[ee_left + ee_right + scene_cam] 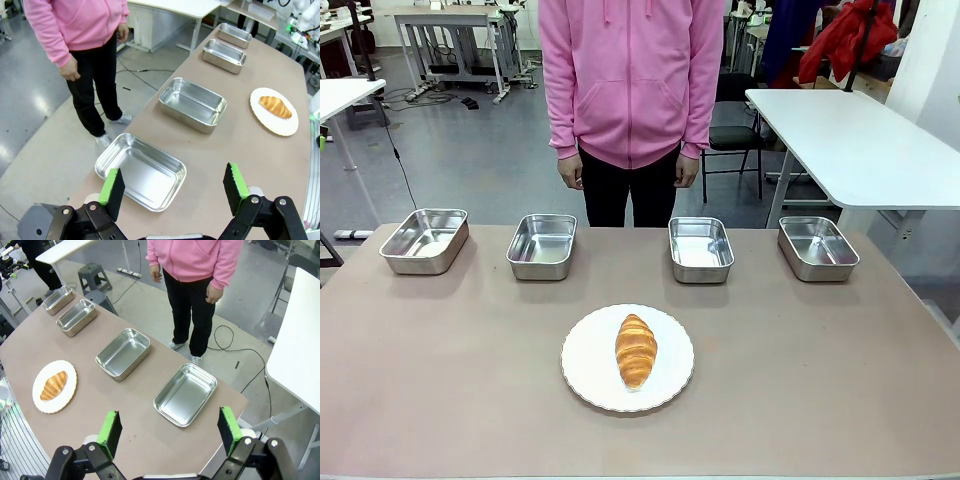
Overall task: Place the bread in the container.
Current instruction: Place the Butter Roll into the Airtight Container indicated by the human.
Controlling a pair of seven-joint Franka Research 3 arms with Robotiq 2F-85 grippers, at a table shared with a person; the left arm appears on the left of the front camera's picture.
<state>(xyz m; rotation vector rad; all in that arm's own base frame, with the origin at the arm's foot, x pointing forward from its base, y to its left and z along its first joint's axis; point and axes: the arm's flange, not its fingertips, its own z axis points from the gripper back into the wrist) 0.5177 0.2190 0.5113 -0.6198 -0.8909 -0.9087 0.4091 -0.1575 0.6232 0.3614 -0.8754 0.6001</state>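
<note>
The bread, a golden-brown croissant (636,349), lies on a round white scallop-edged plate (582,362) near the table's front middle. It also shows in the left wrist view (274,106) and the right wrist view (53,385). Four alike steel pans stand in a row along the far edge; which one is the container I cannot tell: (424,240), (542,245), (700,248), (817,247). My left gripper (172,189) hangs open high up, facing the leftmost pan (140,170). My right gripper (170,432) hangs open high up, facing the rightmost pan (185,394). Both hold nothing.
A person in a pink hoodie (631,75) stands at the far side, both hands hanging down by the thighs. White tables (855,140) stand to the right and farther back. Bare brown tabletop (820,380) lies around the plate.
</note>
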